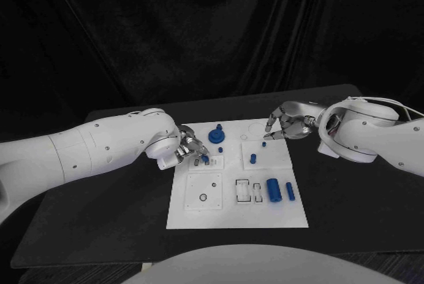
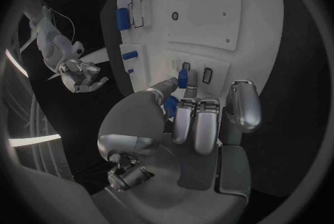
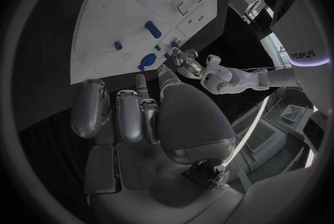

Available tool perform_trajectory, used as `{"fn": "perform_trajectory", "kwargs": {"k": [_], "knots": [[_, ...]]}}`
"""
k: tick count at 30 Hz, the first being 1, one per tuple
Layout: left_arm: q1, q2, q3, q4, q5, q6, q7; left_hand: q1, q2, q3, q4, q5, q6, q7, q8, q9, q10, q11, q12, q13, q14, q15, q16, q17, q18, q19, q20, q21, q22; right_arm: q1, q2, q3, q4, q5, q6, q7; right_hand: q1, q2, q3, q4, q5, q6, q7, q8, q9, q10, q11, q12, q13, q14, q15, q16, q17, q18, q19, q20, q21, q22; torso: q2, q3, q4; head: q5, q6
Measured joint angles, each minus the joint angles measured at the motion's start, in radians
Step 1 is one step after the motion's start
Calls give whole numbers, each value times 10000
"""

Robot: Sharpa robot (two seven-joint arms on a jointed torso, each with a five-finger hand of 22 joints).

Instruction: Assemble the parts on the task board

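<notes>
Left robot hand [image 2: 198,123] is pinching a small blue plastic peg [image 2: 182,77] at the white task board's [image 1: 265,216] left edge, seemingly aligning it with a slot; right robot hand [image 1: 287,126] is hovering empty, fingers apart, over the far-right corner.

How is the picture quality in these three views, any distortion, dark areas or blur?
Head view: dim overall, with the black table and backdrop swallowing detail, while the white task board stands out brightly and its edges run straight. Left wrist view: fisheye bends the board's edges, and the left hand looms large with bright highlights on its fingers. Right wrist view: same curving, dark rim around the circle, and the right hand looks soft up close.
</notes>
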Motion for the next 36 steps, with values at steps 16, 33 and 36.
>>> {"fn": "perform_trajectory", "kwargs": {"k": [16,33,36], "knots": [[-146,-105,23,68,2,-167,166,67,-11,-29,28,0,-1,1,-4,8,0,0,-44,0,0,0,0,0,1,-72,-1,-37,0,-21,-20,0,-3,40,1,0,0,0,0,-56,-1,-36,35,0,1,0,0,-37,0,0,0,1,-18,-2,0,0,-48,7,-3,0,2,12,0],[-218,-236,37,208,8,-310,278,169,12,-30,29,-7,-72,0,-3,60,0,0,-115,0,0,0,-38,0,1,-72,0,-87,0,-59,-19,0,-3,51,3,0,0,0,0,-56,76,-36,35,0,2,0,0,-36,0,0,0,1,-18,-2,0,0,-48,5,-6,-12,9,38,0],[-228,-285,35,261,9,-355,298,208,-27,-30,29,-7,-72,0,-3,60,0,0,-115,0,0,0,-38,0,1,-72,0,-87,-1,-61,-24,0,-3,52,3,0,0,0,0,-56,76,-35,35,0,2,0,0,-36,0,0,0,1,-17,-3,0,0,-48,6,-6,-12,7,38,0]]}}
